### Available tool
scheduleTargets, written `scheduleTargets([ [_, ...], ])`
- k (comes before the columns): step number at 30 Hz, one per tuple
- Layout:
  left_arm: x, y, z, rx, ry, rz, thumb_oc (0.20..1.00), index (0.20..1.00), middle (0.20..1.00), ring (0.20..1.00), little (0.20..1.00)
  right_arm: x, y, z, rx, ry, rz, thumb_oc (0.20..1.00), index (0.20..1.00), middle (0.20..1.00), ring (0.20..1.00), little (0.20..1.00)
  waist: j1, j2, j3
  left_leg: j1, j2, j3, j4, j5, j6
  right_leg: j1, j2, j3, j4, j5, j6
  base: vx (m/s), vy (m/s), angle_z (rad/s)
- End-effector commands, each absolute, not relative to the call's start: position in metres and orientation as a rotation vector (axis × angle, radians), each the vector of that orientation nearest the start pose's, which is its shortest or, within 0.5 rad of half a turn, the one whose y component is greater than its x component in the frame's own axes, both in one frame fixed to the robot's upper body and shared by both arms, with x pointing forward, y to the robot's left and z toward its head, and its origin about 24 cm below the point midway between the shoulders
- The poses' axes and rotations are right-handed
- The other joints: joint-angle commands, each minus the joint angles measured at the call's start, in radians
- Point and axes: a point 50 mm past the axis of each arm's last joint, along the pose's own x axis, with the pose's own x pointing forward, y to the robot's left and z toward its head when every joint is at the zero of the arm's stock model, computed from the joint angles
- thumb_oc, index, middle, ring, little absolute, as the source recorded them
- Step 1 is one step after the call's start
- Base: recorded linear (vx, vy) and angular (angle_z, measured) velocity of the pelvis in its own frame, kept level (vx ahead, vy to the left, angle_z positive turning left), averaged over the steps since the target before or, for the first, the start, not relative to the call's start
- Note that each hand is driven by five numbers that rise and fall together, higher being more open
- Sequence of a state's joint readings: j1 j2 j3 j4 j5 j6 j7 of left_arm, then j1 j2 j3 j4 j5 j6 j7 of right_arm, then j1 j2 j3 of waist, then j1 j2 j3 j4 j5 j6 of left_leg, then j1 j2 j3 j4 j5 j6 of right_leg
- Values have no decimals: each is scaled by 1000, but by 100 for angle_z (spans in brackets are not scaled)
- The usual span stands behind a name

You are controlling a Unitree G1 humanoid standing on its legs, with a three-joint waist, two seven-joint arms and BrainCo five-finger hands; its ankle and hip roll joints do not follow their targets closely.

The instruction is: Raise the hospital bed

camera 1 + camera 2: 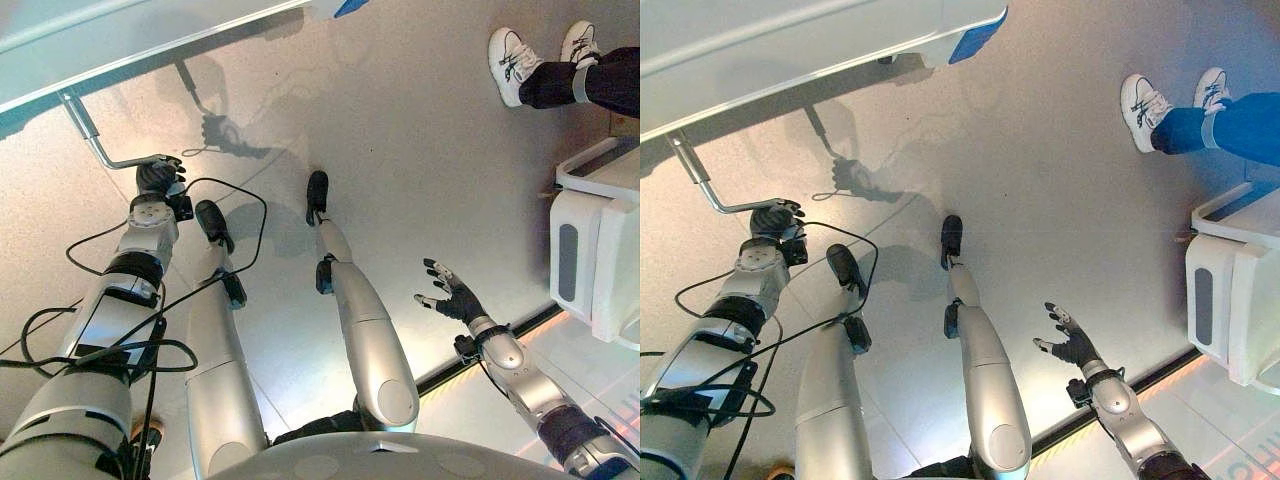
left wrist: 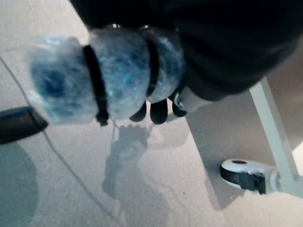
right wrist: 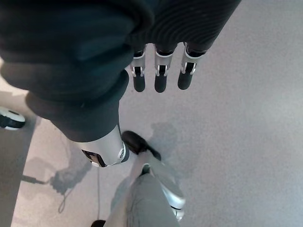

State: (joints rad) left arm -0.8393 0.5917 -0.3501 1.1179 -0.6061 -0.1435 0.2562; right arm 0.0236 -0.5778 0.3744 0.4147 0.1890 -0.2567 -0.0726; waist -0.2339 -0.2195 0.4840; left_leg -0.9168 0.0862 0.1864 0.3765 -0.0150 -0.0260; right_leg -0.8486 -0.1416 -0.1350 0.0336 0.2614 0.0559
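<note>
The hospital bed (image 1: 150, 45) runs along the top of the head views, its pale edge hanging over the grey floor (image 1: 1060, 200). From under it a bent metal crank handle (image 1: 105, 150) sticks out, and this looks like the part that lifts the bed. The left hand (image 1: 158, 177) is at the far end of the crank, with its fingers curled round the grip. In the left wrist view the dark fingertips (image 2: 158, 111) wrap over a pale end piece, near a bed leg and a caster wheel (image 2: 246, 176).

The right hand (image 1: 455, 295) hangs in the air well away from the bed, fingers spread and holding nothing.

What could go wrong? I think the hand could slip off the crank as it turns, because the grip is thick and wrapped in bubble wrap. If the arm pulls sideways and does not go round in a circle, the crank may jam or bend. The bed could also roll if its wheel is not locked.

A person's white shoes (image 1: 515, 60) stand off to the side, near a white machine (image 1: 600, 260). A blue patch (image 1: 975, 35) sits on the bed's corner, but I cannot read any words on it.
</note>
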Motion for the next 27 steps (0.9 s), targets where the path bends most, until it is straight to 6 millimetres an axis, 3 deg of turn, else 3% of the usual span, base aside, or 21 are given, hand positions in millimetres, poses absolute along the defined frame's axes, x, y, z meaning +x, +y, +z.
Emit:
scheduleTargets([
  [1, 384, 281, 145, 150, -64, 403, 200, 200, 200, 200, 200, 214, -251, -20, -507, 273, 161, 1000, 1000, 1000, 1000, 1000, 14, 8, 19, 72, -65, -23, -219, 96, 9, -11, 30, -51, 128, -101, 35, 5, -43, -6],
  [3, 383, 280, 143, 148, -57, 401, 235, 235, 235, 235, 235, 213, -252, -20, -509, 278, 159, 1000, 1000, 1000, 1000, 1000, 14, 12, 19, 74, -65, -24, -219, 97, 8, -12, 31, -52, 129, -101, 33, 2, -45, -6],
  [4, 383, 280, 141, 145, -54, 399, 476, 476, 476, 476, 476, 213, -253, -20, -510, 279, 158, 1000, 1000, 1000, 1000, 1000, 14, 14, 18, 74, -65, -24, -217, 97, 8, -12, 31, -52, 129, -102, 32, 1, -35, -3],
  [5, 383, 280, 141, 145, -54, 399, 564, 564, 564, 564, 564, 213, -253, -20, -510, 279, 158, 1000, 1000, 1000, 1000, 1000, 14, 14, 17, 74, -65, -24, -217, 97, 8, -12, 31, -53, 129, -102, 32, 0, 0, 0],
  [6, 382, 280, 138, 134, -46, 397, 1000, 1000, 1000, 1000, 1000, 212, -254, -20, -513, 281, 159, 1000, 1000, 1000, 1000, 1000, 13, 18, 15, 77, -65, -24, -219, 96, 7, -12, 32, -53, 130, -104, 30, 0, 0, 0],
  [27, 383, 277, 133, 108, -33, 393, 1000, 1000, 1000, 1000, 1000, 209, -261, -19, -522, 292, 151, 1000, 1000, 1000, 1000, 1000, 26, 27, 11, 76, -72, -34, -218, 100, 5, -11, 34, -59, 132, -103, 22, -1, -4, 0],
])
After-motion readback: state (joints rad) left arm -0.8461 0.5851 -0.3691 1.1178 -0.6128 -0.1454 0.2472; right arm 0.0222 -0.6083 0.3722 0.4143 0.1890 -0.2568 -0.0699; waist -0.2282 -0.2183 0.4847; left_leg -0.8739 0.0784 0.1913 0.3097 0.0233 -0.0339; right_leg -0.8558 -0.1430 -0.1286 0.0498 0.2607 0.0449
